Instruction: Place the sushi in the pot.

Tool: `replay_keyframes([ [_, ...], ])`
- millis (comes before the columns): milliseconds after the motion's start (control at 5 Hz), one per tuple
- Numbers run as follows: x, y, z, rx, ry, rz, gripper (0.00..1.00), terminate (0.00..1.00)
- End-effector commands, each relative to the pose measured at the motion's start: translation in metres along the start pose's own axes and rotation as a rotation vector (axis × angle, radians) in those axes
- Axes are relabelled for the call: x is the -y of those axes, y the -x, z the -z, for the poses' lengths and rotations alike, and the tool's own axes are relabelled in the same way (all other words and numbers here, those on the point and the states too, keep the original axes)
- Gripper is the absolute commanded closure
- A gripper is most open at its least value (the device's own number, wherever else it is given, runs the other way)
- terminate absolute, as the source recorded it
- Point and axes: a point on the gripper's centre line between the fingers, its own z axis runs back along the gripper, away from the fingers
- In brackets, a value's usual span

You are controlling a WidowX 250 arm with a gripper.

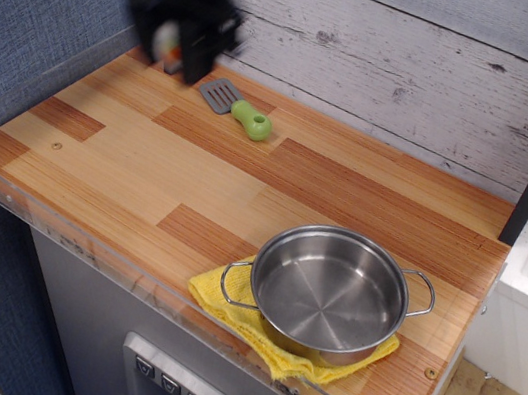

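Observation:
My gripper (175, 49) is a dark, motion-blurred shape high over the back left of the wooden counter, just left of the spatula. Between its fingers shows a small white and orange patch, the sushi (163, 39), which it is shut on and carries in the air. The pot (329, 292), round shiny steel with two wire loop handles, stands empty at the front right on a yellow cloth. The gripper is far from the pot, up and to its left.
A grey spatula with a green handle (239, 110) lies at the back left of the counter. A yellow cloth (241, 322) lies under the pot. A dark post (171, 58) rises behind the gripper. A clear plastic lip (84, 241) runs along the front edge.

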Motion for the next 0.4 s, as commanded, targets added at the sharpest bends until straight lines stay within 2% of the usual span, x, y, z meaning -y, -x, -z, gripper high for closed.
replay_keyframes([
  [0,0.104,-0.013,0.007,0.063,0.075,0.292,1.0,0.0],
  [200,0.151,0.019,-0.006,0.087,0.028,0.329,1.0,0.0],
])
